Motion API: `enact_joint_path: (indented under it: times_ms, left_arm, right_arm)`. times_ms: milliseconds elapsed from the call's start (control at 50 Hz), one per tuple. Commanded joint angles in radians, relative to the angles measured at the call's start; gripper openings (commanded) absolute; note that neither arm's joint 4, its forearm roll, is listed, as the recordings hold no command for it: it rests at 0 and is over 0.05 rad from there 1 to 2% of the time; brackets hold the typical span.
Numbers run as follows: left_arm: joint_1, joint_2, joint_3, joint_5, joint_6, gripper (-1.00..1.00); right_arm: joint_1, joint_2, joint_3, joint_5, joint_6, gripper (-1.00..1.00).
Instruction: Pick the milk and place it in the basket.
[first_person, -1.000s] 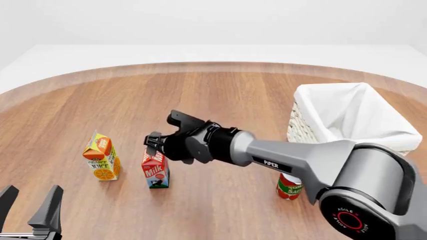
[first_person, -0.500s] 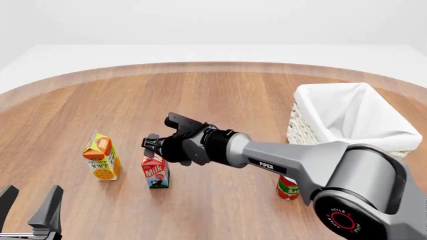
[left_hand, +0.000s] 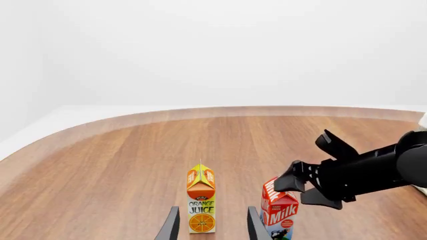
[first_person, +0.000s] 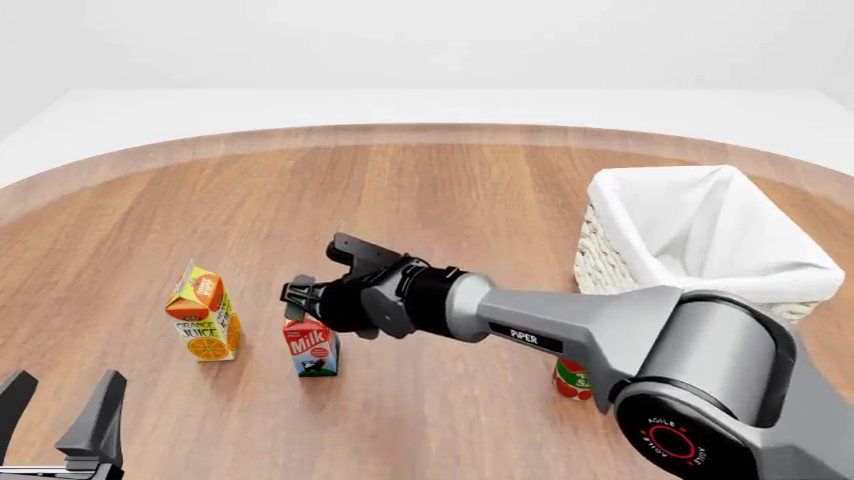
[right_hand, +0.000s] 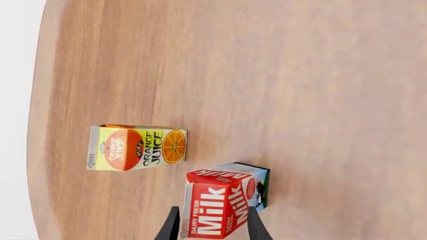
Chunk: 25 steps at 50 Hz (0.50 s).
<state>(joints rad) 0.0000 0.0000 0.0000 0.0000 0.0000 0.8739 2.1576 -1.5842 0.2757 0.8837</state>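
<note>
1. Above the milk (first_person: 312, 347), right gripper (first_person: 304, 297) hangs with jaws spread, fingers on either side of the red gable top in the right wrist view; no contact visible.
2. Milk stands upright on the wooden table (first_person: 441, 190), left of centre in the front view.
3. Orange juice carton (first_person: 203, 313) upright just left of the milk, apart from it.
4. Right arm (first_person: 574, 325) reaches in from lower right, hiding most of the tomato sauce can (first_person: 573, 380).
5. Basket (first_person: 705, 236) sits on the far right, well apart from the milk, white liner over rim.
6. Left gripper (first_person: 60, 405) low at bottom-left corner, fingers parted, holding nothing.
</note>
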Motion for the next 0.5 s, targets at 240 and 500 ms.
enact_joint_path:
  times_ms: [240,500]
  left_arm:
    - [0.0,0.0,0.0,0.0,0.0,1.0]
    - [0.0,0.0,0.0,0.0,0.0,1.0]
  right_arm:
    - [0.013,0.029,-0.01,-0.013,0.018,1.0]
    - [0.019,0.045,-0.021,-0.017,0.025,1.0]
